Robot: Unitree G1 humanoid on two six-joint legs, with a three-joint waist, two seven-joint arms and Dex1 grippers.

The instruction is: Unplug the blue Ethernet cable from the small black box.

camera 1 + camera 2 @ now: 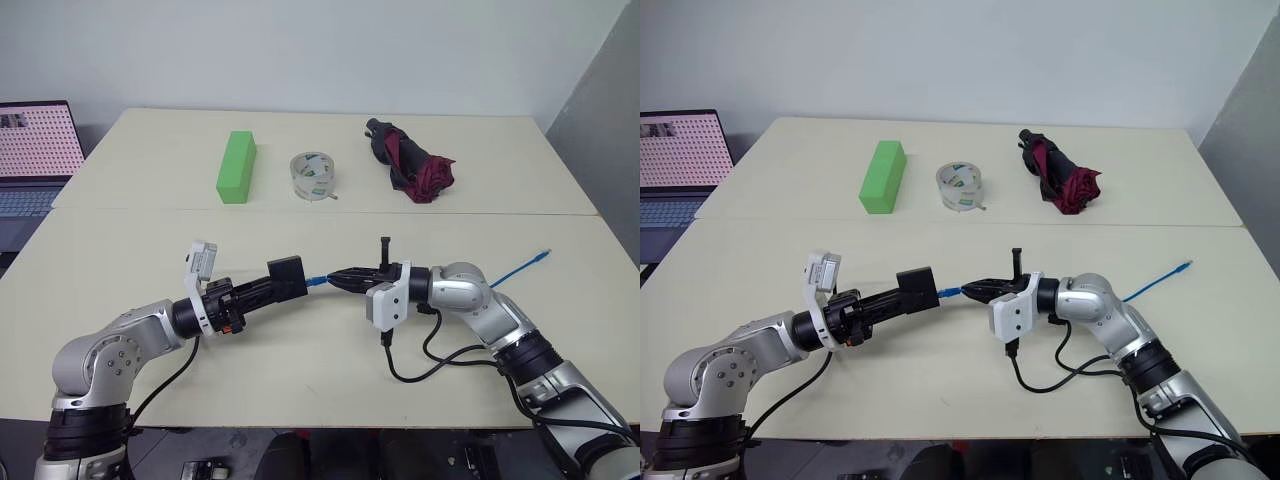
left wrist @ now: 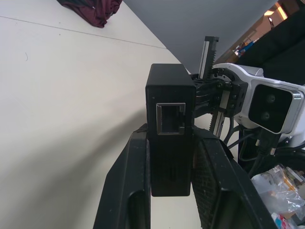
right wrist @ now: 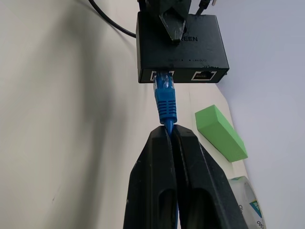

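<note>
Blue Ethernet cable is plugged into one port of the small black box; I can see its blue boot seated in that port in the right wrist view, with a second, empty port beside it on the same face. I see the box lifted off the cream table, above the near half, between my two arms.

Left gripper: clenched on the box, one black finger on each side, as the left wrist view shows. An open port on another face of the box looks back toward that camera.

Right gripper: fingers pressed together on the cable just behind the plug, so it is grasping the cord. It points toward the left gripper, and only the short boot separates its tips from the box.

The free length of cable passes behind the right arm and lies on the table, its far plug well off on my right.

Far half of the table, left to right: green block, roll of clear tape, folded dark red and black umbrella. A laptop with its screen lit sits off the far left corner.
</note>
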